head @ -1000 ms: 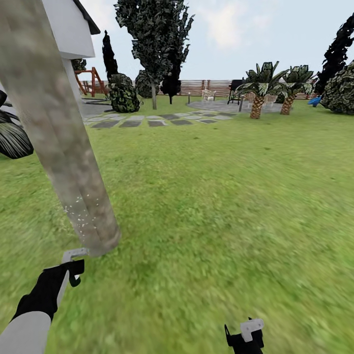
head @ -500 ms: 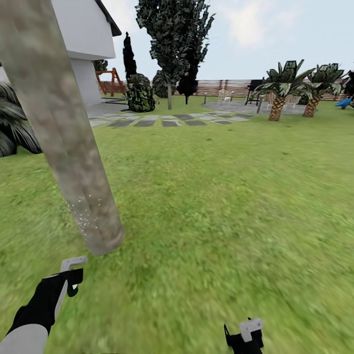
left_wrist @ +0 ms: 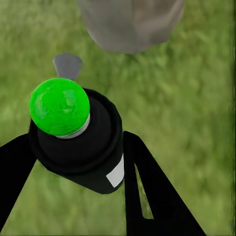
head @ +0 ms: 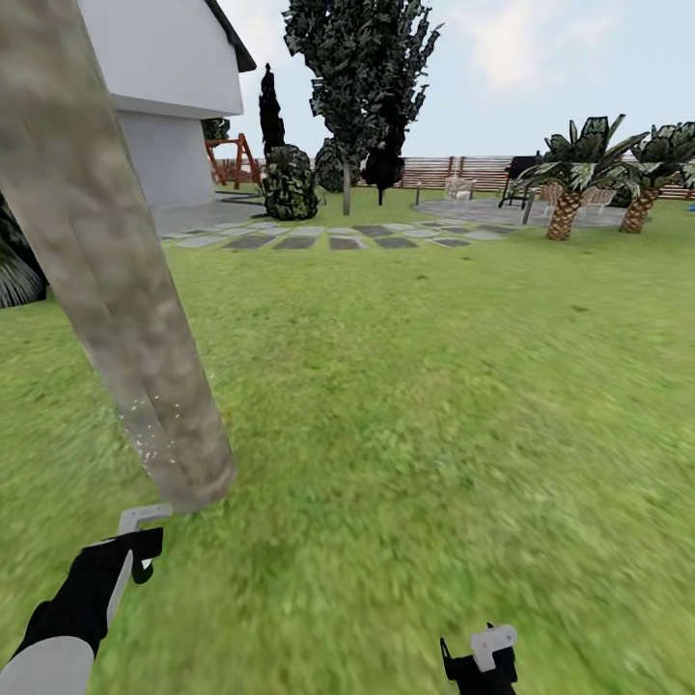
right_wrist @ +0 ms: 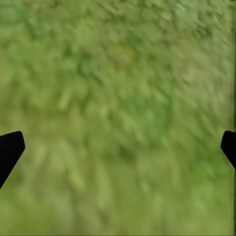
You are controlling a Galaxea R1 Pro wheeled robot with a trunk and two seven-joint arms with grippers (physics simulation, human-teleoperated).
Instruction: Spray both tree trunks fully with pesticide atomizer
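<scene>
- The left gripper [left_wrist: 98, 162] clamps the pesticide atomizer [left_wrist: 73, 142], a black bottle with a green cap, just short of the tree trunk [head: 116, 290].
- White pesticide [head: 150, 434] specks dot the trunk's lower part.
- The right gripper [right_wrist: 118, 147] hangs wide apart and empty over the lawn [head: 434, 405], well to the right of the trunk.
- Well beyond the trunk stand a white house [head: 169, 97], paving [head: 328, 236], palms [head: 569, 188] and a fence [head: 463, 169].

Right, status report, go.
Left gripper shut on atomizer, nozzle toward tree trunk. Right gripper open over grass. White specks low on the trunk only. Nothing between nozzle and trunk.
</scene>
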